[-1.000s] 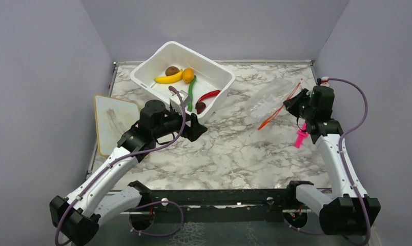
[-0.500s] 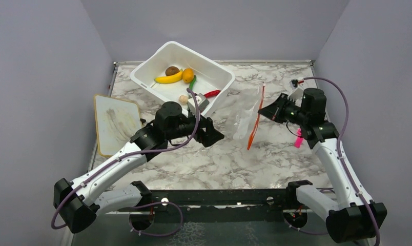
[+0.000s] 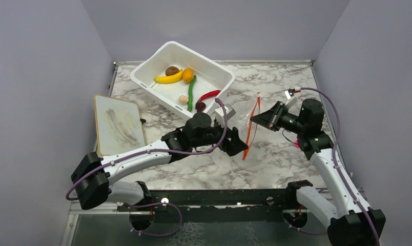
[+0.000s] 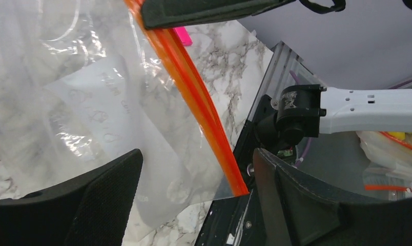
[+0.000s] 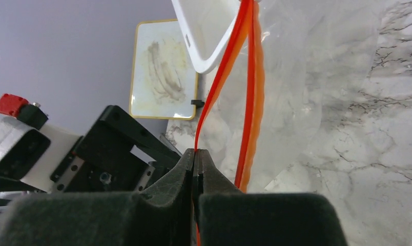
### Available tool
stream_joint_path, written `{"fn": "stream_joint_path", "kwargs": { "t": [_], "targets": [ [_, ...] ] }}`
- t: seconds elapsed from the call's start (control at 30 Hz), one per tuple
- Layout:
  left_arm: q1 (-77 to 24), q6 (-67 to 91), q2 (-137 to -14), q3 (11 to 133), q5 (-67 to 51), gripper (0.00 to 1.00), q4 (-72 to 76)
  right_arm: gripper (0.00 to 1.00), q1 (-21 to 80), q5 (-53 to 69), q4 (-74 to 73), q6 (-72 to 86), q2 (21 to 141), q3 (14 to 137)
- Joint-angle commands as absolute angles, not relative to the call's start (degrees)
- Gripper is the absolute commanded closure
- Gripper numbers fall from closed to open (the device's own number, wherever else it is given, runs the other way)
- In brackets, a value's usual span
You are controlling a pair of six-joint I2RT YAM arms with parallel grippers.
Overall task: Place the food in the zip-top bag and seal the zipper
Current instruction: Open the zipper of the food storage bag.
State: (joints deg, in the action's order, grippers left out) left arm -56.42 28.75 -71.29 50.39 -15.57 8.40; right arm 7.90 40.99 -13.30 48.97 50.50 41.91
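The zip-top bag (image 3: 243, 119) has been lifted off the table and carried in from 2 o'clock towards the middle. The left gripper (image 3: 241, 149) has been swung over from the white tub (image 3: 150, 58) at 11 o'clock, where the food (image 3: 168, 79) is still left, so a two-handed opening of the mouth is probably being set up. The zipper (image 5: 255, 77) is pinched in the tightly closed right gripper (image 5: 195, 154), while the left fingers (image 4: 106, 195) are held wide, the zipper's lower end between them, ungripped.

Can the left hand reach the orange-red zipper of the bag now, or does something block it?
Probably yes. The left hand is open, the zipper hanging between its jaws, nothing in the way. The right hand holds the zip-top bag up by one lip.
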Motion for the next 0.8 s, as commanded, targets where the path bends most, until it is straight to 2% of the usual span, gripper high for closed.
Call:
{"fn": "stream_joint_path", "kwargs": {
  "t": [0.0, 0.23, 0.53, 0.67, 0.77],
  "targets": [
    [-60.7, 27.9, -74.1, 53.8, -9.4, 0.19, 12.7, 0.99, 8.3, 44.2, -8.5, 52.9, 49.7, 40.0],
    [-62.8, 25.6, -77.6, 56.3, -3.9, 0.27, 11.0, 0.99, 8.3, 43.0, -8.8, 52.3, 48.9, 39.4],
    [-64.6, 22.3, -81.7, 60.7, 5.1, 0.28, 6.0, 0.99, 8.3, 43.8, -8.8, 51.7, 49.4, 38.9],
    [-65.2, 21.2, -82.2, 61.4, 7.1, 0.38, 5.6, 0.99, 8.3, 43.7, -9.2, 51.3, 48.9, 38.5],
    [-65.4, 21.1, -82.1, 61.4, 8.6, 0.56, 5.1, 0.99, 8.3, 43.6, -9.7, 50.4, 48.9, 38.5]
  ]
}}
